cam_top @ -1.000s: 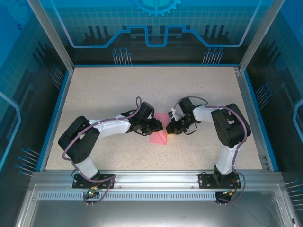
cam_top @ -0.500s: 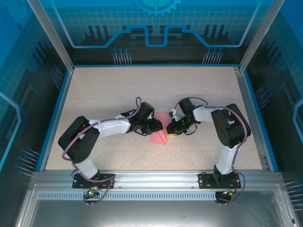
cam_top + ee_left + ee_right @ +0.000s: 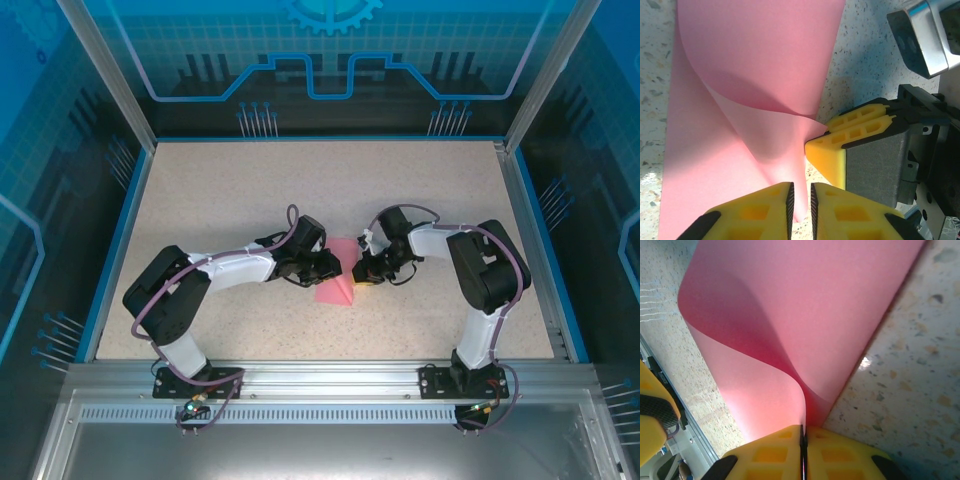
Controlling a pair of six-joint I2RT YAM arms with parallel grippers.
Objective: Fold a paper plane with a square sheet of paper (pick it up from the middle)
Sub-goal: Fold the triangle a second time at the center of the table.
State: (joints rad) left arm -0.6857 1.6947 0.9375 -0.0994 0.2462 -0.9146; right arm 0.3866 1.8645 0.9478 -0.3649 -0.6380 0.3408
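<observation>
While the square sheet of thin pink-red paper (image 3: 805, 305) lies near the middle of the speckled counter (image 3: 220, 200), between the two arms, one part rests flat and another rises from it in a soft, uncreased curl. The right tool (image 3: 803, 427) is closed tight, its yellow pads meeting on the lifted margin of the sheet. The left tool (image 3: 801, 186) stands a narrow slit apart with the tapering end of the curl running down between its pads, and the right tool's yellow tips lie just beside that same end. Whether the left pads actually press the paper cannot be told. The step in hand appears to be carrying the raised layer over to form a fold. To do it well, both tools should likely travel together along one line, so the thin paper neither shears nor tears between them. The lifted edge should be matched to the edge below before anything is pressed. The curl should then be lowered slowly, so that it collapses along the intended line rather than a skewed one. From above, the two wrists cover much of the sheet, leaving a pink wedge in sight. In both wrist views its outer corners are cut off, so any existing creases and the alignment of its edges remain uncertain.
</observation>
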